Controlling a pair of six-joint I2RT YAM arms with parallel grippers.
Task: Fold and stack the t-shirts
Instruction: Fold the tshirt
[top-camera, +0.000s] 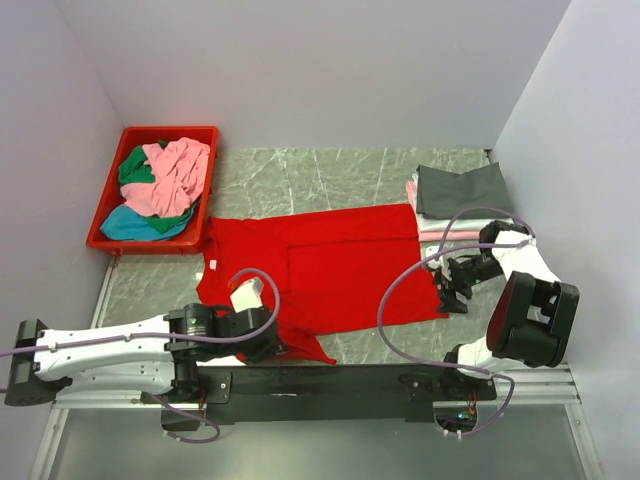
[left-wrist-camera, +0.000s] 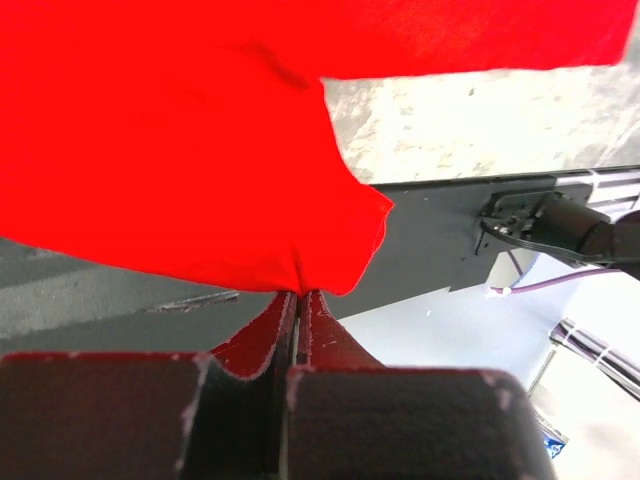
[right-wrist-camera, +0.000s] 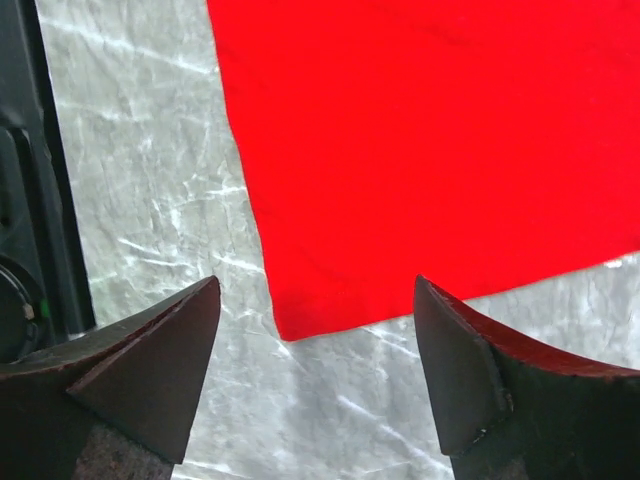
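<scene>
On the table (top-camera: 300, 175), your red t-shirt (top-camera: 330, 265) lies spread flat between the arms. Your left claw (left-wrist-camera: 298, 297) is pinched tight on its near edge, and your right claw (right-wrist-camera: 317, 292) hangs wide above the hem corner. The shirt looks light and limp, so expect sag. Take that corner right at the edge.
</scene>
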